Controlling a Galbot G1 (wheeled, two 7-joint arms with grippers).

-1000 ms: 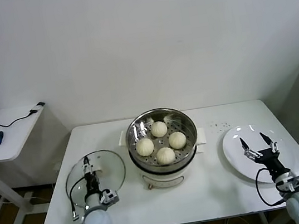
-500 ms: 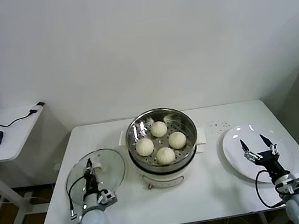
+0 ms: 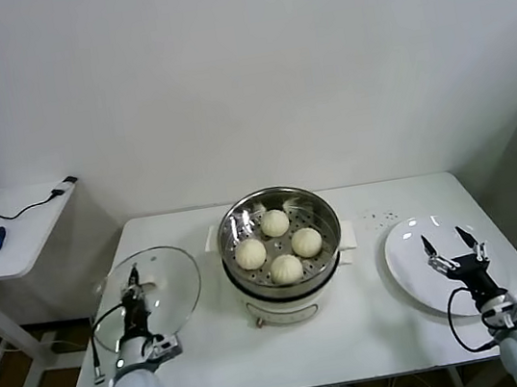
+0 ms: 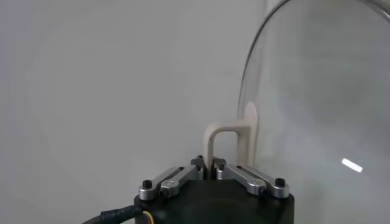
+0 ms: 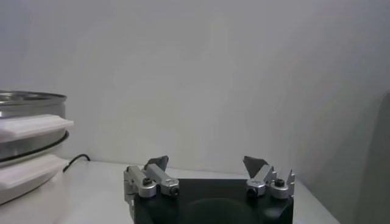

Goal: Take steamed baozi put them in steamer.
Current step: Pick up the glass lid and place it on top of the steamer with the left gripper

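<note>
Left gripper (image 3: 134, 288) is being held off the table's (image 3: 374, 317) left front area, jaws pinched tight on the white handle (image 4: 230, 141) of the glass lid (image 3: 145, 295). Lid is being carried tilted, raised clear of the tabletop, its dome spreading just beyond the fingertips.

To that gripper's right, near but apart, the steamer (image 3: 276, 212) is sitting open on its white cooker base (image 3: 285, 308). Four steamed baozi (image 3: 286, 268) are lying inside on the perforated floor in a diamond, close together; whether they're touching cannot be told.

Further right, right gripper (image 3: 452, 249) is being held over the white plate (image 3: 408, 251), fingers spread wide, nothing being gripped. Plate surface around it is showing bare. Steamer is being seen well off to this gripper's left, its rim (image 5: 27, 97) showing in the right wrist view.
</note>
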